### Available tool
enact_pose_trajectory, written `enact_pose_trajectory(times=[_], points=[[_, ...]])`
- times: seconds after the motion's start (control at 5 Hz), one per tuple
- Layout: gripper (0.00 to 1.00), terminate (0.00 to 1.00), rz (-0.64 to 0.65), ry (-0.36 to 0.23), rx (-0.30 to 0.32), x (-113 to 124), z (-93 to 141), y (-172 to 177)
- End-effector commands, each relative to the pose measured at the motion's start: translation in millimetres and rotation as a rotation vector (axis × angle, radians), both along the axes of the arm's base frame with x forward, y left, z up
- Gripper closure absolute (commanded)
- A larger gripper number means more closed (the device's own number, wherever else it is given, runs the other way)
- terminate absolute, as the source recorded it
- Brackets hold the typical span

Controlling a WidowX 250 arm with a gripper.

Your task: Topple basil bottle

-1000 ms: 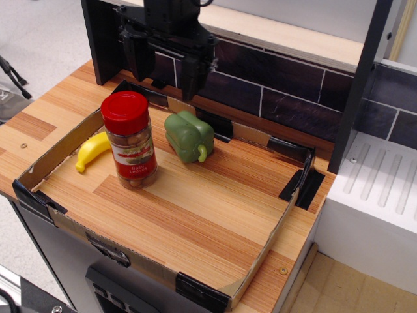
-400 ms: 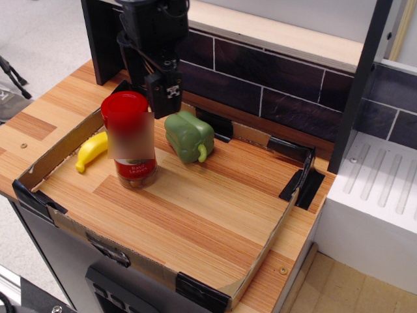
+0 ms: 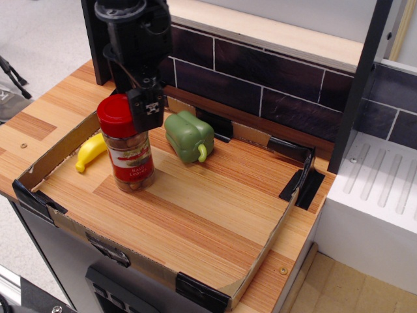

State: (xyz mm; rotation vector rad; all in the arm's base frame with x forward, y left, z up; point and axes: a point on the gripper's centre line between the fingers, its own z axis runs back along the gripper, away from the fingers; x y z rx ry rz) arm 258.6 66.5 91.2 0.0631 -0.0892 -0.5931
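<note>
The basil bottle [image 3: 130, 153] is a clear jar with a red cap, a red-and-white label and brownish contents. It stands in the left part of the cardboard tray [image 3: 273, 238] and leans slightly to the left. My black gripper [image 3: 147, 108] comes down from above and behind, and its fingertip is against the right side of the red cap. The fingers are seen edge-on, so the gap between them is hidden.
A green pepper [image 3: 189, 135] lies just right of the bottle. A yellow banana [image 3: 91, 151] lies to its left by the tray wall. A dark tiled wall [image 3: 273, 85] runs behind, and a white sink unit [image 3: 384, 195] stands at the right.
The gripper has come down and to the left from above the pepper to the bottle's cap. The bottle's top has shifted slightly left.
</note>
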Motion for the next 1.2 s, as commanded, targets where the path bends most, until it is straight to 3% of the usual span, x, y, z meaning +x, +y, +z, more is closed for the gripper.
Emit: enact_pose_trajectory(times=[0.0,1.0], points=[[0.0,0.0,-0.026,-0.054,0.045,1,9,16],[0.0,0.0,-0.093,-0.018,0.066,-20,6,25]])
